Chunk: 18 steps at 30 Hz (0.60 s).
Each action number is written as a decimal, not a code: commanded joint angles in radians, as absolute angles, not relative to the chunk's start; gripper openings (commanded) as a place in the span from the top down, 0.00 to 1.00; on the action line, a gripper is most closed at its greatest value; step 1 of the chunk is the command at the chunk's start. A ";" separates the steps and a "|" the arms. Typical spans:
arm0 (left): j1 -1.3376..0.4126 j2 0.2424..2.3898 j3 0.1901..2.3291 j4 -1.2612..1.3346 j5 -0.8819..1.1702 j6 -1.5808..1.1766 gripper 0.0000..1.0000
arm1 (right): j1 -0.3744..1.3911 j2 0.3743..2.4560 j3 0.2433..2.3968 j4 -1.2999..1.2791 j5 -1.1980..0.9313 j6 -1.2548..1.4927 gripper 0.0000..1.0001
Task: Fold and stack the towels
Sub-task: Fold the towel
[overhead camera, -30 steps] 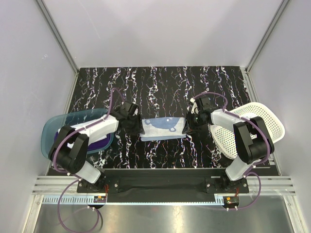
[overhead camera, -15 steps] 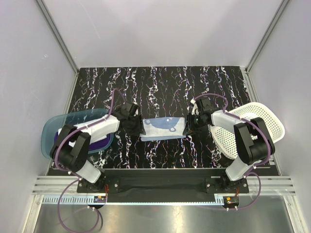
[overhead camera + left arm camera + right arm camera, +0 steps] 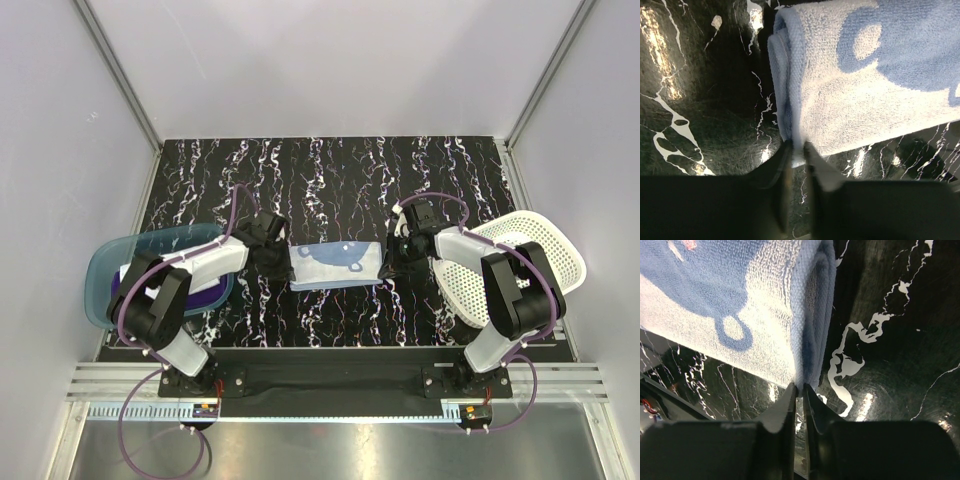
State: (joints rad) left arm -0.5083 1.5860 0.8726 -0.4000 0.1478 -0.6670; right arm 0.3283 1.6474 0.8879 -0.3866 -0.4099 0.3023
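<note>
Both grippers have drawn in since a second ago, and the left gripper (image 3: 283, 262) has edged slightly toward the near side while the light blue towel (image 3: 335, 266) lies almost where it was.

Nearest the camera, a silver rail (image 3: 330, 385) carries the two arm bases. Beyond it lies the table (image 3: 330, 180), glossy black with white marble-like veins. At its left edge sits a translucent teal tub (image 3: 105, 265) with a purple towel (image 3: 200, 295) inside, and at its right edge a white perforated basket (image 3: 545, 240). The folded light blue towel rests flat on the table between them, in the middle. The left gripper is at its left end and the right gripper (image 3: 385, 268) at its right end. Farther back the tabletop runs to pale grey walls (image 3: 330, 70) framed by slanting metal posts (image 3: 115, 75).

The towel carries a darker blue printed shape with ring-like loops. A small reddish mark near the top of the right wrist view is too small to read.

Only the wrist views show the grip. The left gripper (image 3: 797, 152) has its fingers (image 3: 782, 170) pressed close on the near corner of the light blue towel (image 3: 865, 75), where its stacked layers meet. The right gripper (image 3: 800, 392) pinches the matching corner of the light blue towel (image 3: 740, 305) in the same way, with the folded edge running up from its fingers (image 3: 789, 410).
</note>
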 commanded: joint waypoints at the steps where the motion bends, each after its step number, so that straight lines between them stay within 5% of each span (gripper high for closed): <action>1: -0.509 1.580 0.882 -0.387 0.146 -0.669 0.86 | 0.337 1.621 0.910 -0.388 -0.417 0.298 0.89; 4: -0.511 1.565 0.920 -0.423 0.137 -0.660 1.00 | 0.336 1.615 0.942 -0.426 -0.408 0.287 0.95; 18: -0.528 1.456 0.996 -0.563 0.170 -0.666 1.00 | 0.337 1.554 1.039 -0.584 -0.371 0.264 1.00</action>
